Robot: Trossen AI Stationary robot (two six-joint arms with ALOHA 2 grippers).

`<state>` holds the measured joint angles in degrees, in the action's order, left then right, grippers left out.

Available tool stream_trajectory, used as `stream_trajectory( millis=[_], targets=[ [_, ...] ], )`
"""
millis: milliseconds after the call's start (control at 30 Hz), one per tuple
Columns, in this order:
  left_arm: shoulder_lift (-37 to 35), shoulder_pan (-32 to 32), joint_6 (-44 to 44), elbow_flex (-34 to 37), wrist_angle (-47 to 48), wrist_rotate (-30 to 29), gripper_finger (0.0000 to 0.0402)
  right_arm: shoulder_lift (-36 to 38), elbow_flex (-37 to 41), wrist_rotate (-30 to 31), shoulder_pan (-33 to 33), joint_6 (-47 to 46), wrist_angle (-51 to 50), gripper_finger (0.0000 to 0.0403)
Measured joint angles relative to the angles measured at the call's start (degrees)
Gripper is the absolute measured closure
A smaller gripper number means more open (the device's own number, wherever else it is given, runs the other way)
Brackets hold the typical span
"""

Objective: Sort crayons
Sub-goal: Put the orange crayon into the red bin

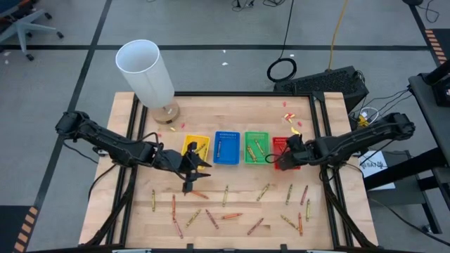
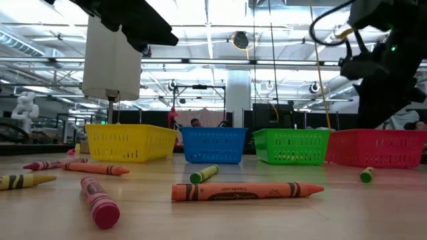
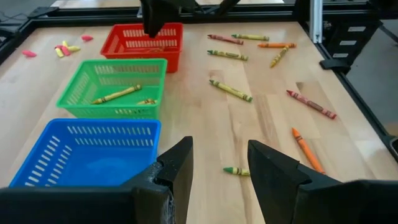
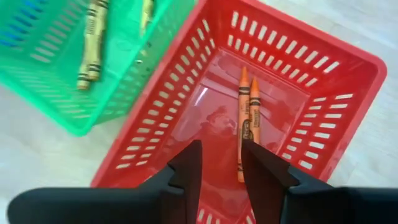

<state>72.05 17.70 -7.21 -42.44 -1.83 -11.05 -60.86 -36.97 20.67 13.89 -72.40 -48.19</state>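
The right hand (image 4: 221, 163), fingers apart and empty, hangs over the red tray (image 4: 348, 112) holding two orange crayons (image 4: 245, 118). The left hand (image 3: 219, 163), also parted, hovers above the wooden tabletop (image 1: 239, 200) beside the yellow tray, loose crayons (image 1: 232, 216) scattered ahead. Behind lies grey flooring (image 1: 211, 28).

Grey carpeted floor (image 1: 63, 28) surrounds the table, with what looks like an office chair (image 1: 21, 28) nearby.

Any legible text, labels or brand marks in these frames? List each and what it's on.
None can be read for certain.
Orange crayon in the low view: dark print on its wrapper, too blurred to read.
Orange crayons in the red tray: wrapper print, too small to read.
White paper beside the table: dark marking, illegible.
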Motion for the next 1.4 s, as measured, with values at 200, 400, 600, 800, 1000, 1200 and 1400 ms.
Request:
stream_trajectory(
  millis=[200, 400, 600, 800, 1000, 1200, 1400],
  targets=[
    [0.0, 2.3, 0.0, 0.0, -0.2, -0.5, 0.0251, 3.3, -2.9, 2.5, 2.8, 4.5, 0.6, 0.0305],
    [1.5, 5.4, 0.0, 0.0, -0.9, -4.0, 0.0251, 3.6, -3.8, 10.0, 7.2, 16.7, 9.1, 0.0305],
    [6.8, 7.9, -5.6, 0.0, -0.4, -3.7, 0.0251, 3.5, -3.8, 14.6, 10.8, 27.9, 18.5, 0.0305],
    [12.7, 8.0, -6.6, 0.0, -0.6, -3.6, 0.0251, 3.5, -3.8, 18.5, 13.6, 38.5, 26.4, 0.0305],
    [16.6, 9.6, -9.9, 0.0, -0.7, -3.5, 0.0251, 2.9, -3.8, 18.6, 14.5, 44.9, 31.9, 0.0305],
    [18.0, 12.4, -12.0, 0.0, -0.6, -2.7, 0.0251, -0.3, -3.8, 18.7, 14.7, 51.1, 37.9, 0.0305],
    [18.6, 14.1, -15.0, 0.0, -0.2, -3.4, 0.0217, -4.7, -3.8, 18.9, 14.7, 53.8, 42.8, 0.0305]
  ],
)
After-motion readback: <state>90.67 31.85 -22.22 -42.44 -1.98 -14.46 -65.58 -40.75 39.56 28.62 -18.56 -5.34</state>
